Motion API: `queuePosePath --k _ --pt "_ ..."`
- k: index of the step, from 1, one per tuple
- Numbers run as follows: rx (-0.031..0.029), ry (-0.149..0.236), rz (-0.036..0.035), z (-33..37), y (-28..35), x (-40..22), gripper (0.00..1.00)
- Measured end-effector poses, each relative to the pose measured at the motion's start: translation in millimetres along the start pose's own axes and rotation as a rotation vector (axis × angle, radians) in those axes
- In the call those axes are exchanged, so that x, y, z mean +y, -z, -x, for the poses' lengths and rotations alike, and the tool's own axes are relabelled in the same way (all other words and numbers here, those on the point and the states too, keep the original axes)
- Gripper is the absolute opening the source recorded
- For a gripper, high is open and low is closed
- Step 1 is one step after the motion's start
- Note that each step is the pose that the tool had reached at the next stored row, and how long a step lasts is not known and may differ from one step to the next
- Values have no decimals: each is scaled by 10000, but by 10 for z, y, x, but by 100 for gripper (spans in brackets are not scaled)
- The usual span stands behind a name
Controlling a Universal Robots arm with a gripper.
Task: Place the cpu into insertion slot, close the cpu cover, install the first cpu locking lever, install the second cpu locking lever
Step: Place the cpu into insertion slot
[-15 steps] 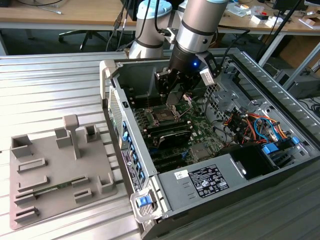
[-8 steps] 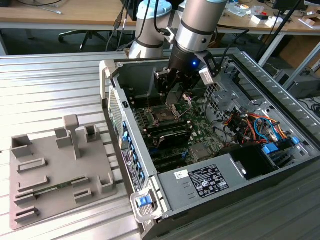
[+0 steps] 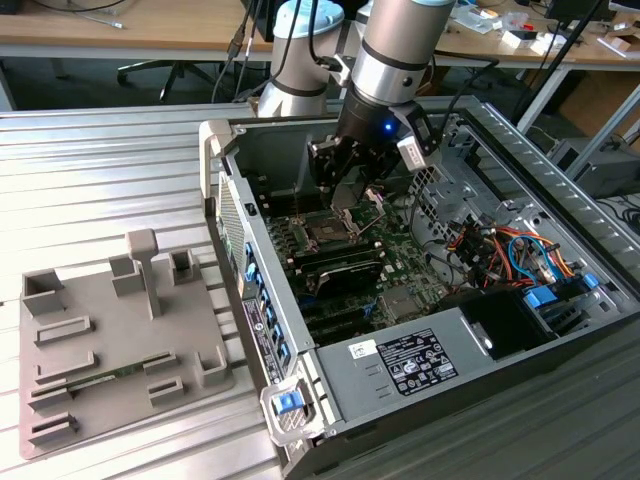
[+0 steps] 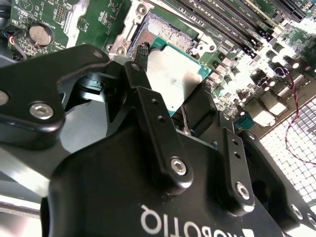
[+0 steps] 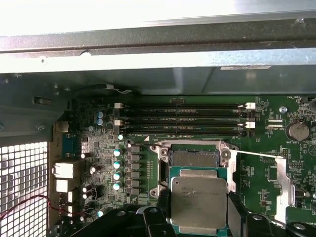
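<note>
Cpu placement is under way. In the exterior view the pincer (image 3: 348,195) hangs inside the open computer case (image 3: 400,360), just above the insertion slot (image 3: 328,232). The case lies on a ribbed metal tabletop (image 3: 100,150), with a grey fixture tray (image 3: 120,340) well away from the insertion slot and wooden desks (image 3: 150,40) further off.

In the second wrist view the pincer's fingers (image 4: 148,113) are closed on opposite edges of the cpu (image 4: 173,74), which is held metal top up near the insertion slot and is not seated.

In the first wrist view the cpu hangs just short of the insertion slot, with the memory slots (image 5: 182,118) on the insertion slot's far side.

The edge grip looks narrow. A slip, or a tilted, off-centre descent, could bend the insertion slot's contacts.
</note>
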State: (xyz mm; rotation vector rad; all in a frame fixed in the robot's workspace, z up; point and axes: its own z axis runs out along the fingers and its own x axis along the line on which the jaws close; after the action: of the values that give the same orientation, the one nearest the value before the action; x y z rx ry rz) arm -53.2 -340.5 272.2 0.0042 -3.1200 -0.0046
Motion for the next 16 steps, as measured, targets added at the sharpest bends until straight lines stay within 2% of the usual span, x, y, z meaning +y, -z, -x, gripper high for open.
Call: queuePosePath --k 11,13,16 --pt "0 -378 6 0 -2 0 55" --pt "-1 -555 10 0 -2 0 55" --pt "-3 -1027 21 0 -5 0 55"
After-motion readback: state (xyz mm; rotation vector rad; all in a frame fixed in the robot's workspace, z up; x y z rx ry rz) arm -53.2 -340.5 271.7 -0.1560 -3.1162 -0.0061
